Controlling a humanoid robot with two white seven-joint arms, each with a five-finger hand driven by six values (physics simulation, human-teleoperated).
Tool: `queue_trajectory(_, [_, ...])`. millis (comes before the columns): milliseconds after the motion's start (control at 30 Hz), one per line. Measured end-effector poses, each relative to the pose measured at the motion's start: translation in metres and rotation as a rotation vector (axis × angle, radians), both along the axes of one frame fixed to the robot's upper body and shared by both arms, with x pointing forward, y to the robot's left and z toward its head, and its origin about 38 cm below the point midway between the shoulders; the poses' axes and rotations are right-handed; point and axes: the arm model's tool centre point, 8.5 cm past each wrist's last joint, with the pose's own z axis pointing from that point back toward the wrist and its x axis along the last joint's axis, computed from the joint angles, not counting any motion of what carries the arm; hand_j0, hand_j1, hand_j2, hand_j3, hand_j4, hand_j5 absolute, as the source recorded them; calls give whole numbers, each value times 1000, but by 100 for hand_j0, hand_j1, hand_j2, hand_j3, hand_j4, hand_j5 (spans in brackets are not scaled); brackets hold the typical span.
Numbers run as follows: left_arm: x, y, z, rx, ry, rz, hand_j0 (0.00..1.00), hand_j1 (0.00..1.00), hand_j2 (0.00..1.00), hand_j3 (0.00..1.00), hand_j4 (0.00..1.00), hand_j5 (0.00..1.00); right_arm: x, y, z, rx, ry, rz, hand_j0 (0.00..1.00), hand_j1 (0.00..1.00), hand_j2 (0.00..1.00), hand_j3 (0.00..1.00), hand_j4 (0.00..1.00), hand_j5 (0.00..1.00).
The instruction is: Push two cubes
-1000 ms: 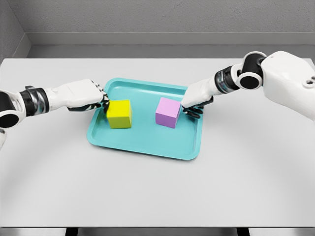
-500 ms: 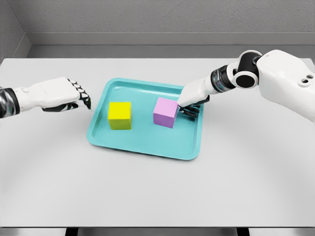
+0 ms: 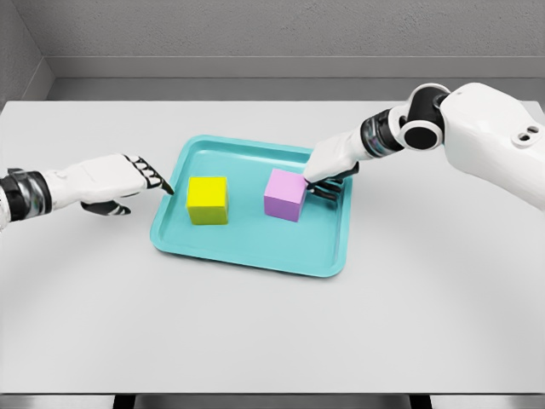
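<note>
A yellow cube (image 3: 208,199) and a pink cube (image 3: 285,195) stand side by side inside a teal tray (image 3: 255,254) on the white table. My left hand (image 3: 128,181) hovers just left of the tray, fingers extended toward the yellow cube, with a small gap between fingertips and cube. My right hand (image 3: 328,170) comes in from the right, its curled fingers against the pink cube's right side at the back. Neither hand holds anything.
The tray's raised rim (image 3: 167,198) runs between my left hand and the yellow cube. A grey wall runs behind the table (image 3: 272,332). The table's front edge lies along the bottom of the view.
My left hand drew back from the yellow cube, then came partway toward the tray. My right hand pushed the pink cube slightly left. The yellow cube stayed put.
</note>
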Motion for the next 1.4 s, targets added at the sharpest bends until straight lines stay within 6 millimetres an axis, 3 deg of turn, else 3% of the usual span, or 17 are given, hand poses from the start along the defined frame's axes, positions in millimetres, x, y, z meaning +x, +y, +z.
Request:
queue_trajectory(433, [13,-14,-19,-23,37,17,77,77,77,77,77,77,0,6,0,5,-2,2,13,13,13,13,13,13])
queue_trajectory(600, [15,-19,-23,-25,36,17,77,77,77,77,77,77,5,-1,-2,-1,-2,-29,13,13,13,13,13,13])
queue_trajectory(833, [8,-22,-13,-38,20,-15,78,78,78,78,78,78,4,-3,-1,-2,-1,-22,13,13,13,13,13,13])
queue_trajectory(967, [3,-12,8,-58,-1,-27,79,79,79,79,79,79,-1,3,-1,0,3,7,13,13,13,13,13,13])
queue_trajectory(1100, [1,-3,15,-64,-2,-22,80,80,80,80,80,80,-5,5,-4,-4,9,20,13,13,13,13,13,13])
queue_trajectory(1200, [0,6,22,-82,-7,-7,85,85,85,85,85,85,-5,5,-4,-6,10,19,13,13,13,13,13,13])
queue_trajectory(1267, [-2,15,27,-92,-7,7,98,98,98,98,98,98,-5,5,-5,-7,9,16,13,13,13,13,13,13])
queue_trajectory(1400, [-17,22,7,-169,76,17,100,100,100,100,100,100,-3,3,-6,-8,11,7,13,13,13,13,13,13])
